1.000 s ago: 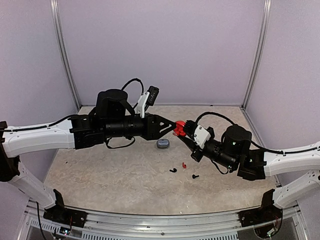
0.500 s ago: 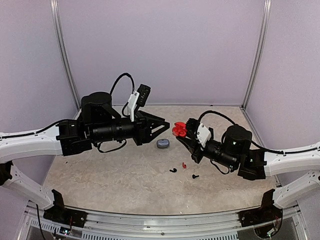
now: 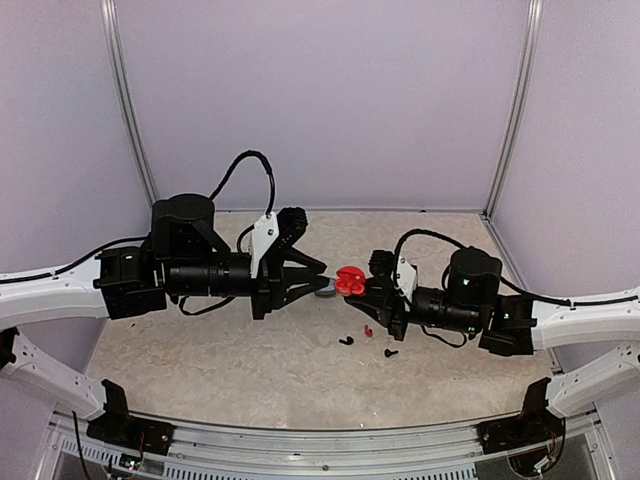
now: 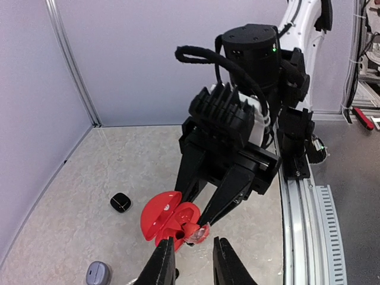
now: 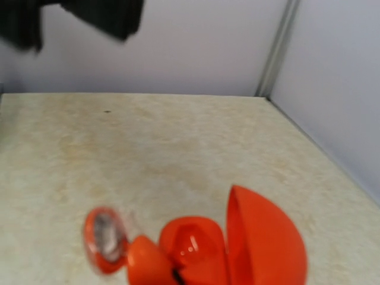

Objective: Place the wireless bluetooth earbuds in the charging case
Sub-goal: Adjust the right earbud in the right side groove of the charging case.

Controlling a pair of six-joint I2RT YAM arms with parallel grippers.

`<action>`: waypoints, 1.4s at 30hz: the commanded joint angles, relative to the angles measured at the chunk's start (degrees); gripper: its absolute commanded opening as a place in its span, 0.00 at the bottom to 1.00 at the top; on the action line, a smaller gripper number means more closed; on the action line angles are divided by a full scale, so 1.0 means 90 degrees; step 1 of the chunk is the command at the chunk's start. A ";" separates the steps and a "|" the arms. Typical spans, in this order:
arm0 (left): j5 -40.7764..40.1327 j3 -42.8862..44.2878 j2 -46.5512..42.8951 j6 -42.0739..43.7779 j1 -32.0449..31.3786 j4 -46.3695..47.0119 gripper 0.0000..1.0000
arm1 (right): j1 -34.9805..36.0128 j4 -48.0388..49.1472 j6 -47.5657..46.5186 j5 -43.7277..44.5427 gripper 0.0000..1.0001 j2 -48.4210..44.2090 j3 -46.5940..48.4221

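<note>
My right gripper [image 3: 362, 288] is shut on an open red charging case [image 3: 349, 281] and holds it above the table. In the left wrist view the case [image 4: 160, 214] has its lid up, and a red earbud [image 4: 200, 233] with a clear tip sticks out of its front. The same earbud [image 5: 104, 238] shows in the right wrist view beside the case [image 5: 261, 243]. My left gripper [image 4: 191, 261] is open, with its fingertips just short of that earbud. Another red earbud [image 3: 367, 329] and two black earbuds [image 3: 346, 341] [image 3: 390, 352] lie on the table.
A grey case [image 4: 98, 274] and a black case [image 4: 120, 202] lie on the table, seen in the left wrist view. The grey case [image 3: 327, 291] is mostly hidden under my left gripper in the top view. Lilac walls enclose the table on three sides.
My left gripper drew back from the red case and rolled. My right gripper moved the case lower and slightly left.
</note>
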 commanded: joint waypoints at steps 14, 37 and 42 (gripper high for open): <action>0.0263 0.0592 0.0621 0.0785 -0.0333 -0.0589 0.20 | -0.0095 -0.0313 0.0176 -0.0860 0.01 0.0149 0.0447; 0.0126 0.0587 0.0759 0.0700 -0.0321 -0.0590 0.22 | -0.0095 -0.0329 0.0150 -0.0986 0.01 0.0145 0.0440; 0.0199 0.0588 0.0806 0.0668 -0.0295 -0.0614 0.17 | -0.0094 -0.0283 0.0122 -0.1109 0.01 0.0082 0.0411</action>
